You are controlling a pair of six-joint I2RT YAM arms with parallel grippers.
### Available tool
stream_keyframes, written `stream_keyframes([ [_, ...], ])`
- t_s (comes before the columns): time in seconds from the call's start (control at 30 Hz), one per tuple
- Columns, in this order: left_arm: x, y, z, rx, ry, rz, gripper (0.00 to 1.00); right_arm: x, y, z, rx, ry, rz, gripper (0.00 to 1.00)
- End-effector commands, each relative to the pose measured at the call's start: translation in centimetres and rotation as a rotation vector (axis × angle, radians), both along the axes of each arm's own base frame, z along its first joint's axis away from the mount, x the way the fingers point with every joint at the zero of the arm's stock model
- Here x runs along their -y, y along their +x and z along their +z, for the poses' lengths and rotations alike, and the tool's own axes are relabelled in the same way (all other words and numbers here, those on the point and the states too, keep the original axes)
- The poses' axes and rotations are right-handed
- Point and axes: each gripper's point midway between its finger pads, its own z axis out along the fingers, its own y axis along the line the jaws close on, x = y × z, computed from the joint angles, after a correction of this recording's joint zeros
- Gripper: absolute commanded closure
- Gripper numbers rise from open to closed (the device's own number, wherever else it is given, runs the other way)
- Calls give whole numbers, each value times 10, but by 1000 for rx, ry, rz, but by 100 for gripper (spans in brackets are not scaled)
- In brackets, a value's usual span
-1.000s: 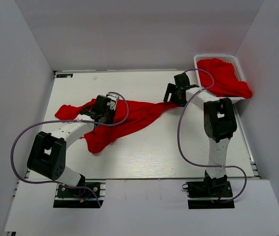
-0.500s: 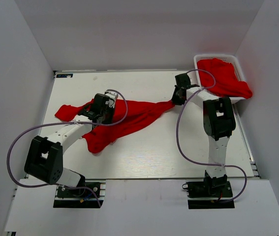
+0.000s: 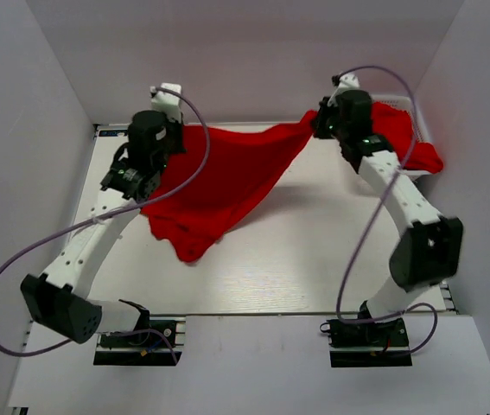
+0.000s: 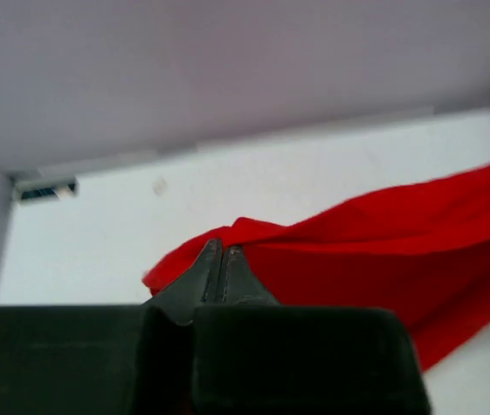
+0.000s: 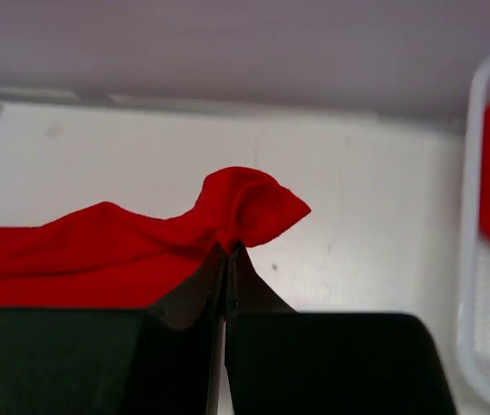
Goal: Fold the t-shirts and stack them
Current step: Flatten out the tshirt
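The t-shirt (image 3: 219, 177) is hanging spread between both hands above the bench (image 3: 314, 259), and its lower part is drooping toward the bench. The left hand (image 4: 221, 252) is pinching one end of the red fabric, fingers pressed together on it. The right hand (image 5: 227, 251) is pinching the other end likewise. A second t-shirt (image 3: 396, 138) is lying in the white basket (image 3: 381, 100) at the far right corner, spilling over its rim.

My left gripper (image 4: 221, 252) pinching a red t-shirt (image 4: 383, 229)

My jaws are pressed together on a fold at the cloth's edge; the fabric stretches away to the right above the white table (image 4: 89, 233), with the pale wall (image 4: 227, 60) behind.
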Motion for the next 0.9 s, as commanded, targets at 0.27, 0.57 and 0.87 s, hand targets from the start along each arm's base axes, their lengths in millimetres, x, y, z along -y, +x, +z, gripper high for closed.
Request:
stream_keyframes([
  [0.27,-32,-111,239,562,-53,-124,100,25,-155,277,724,-5,169,100],
  [0.57,-38,-233,349,843,-76,-350,100,68,-307,406,1092,-46,153,100],
  [0.87,-52,-266,371,944,-91,-343,100,75,-354,437,1220,-48,169,100],
])
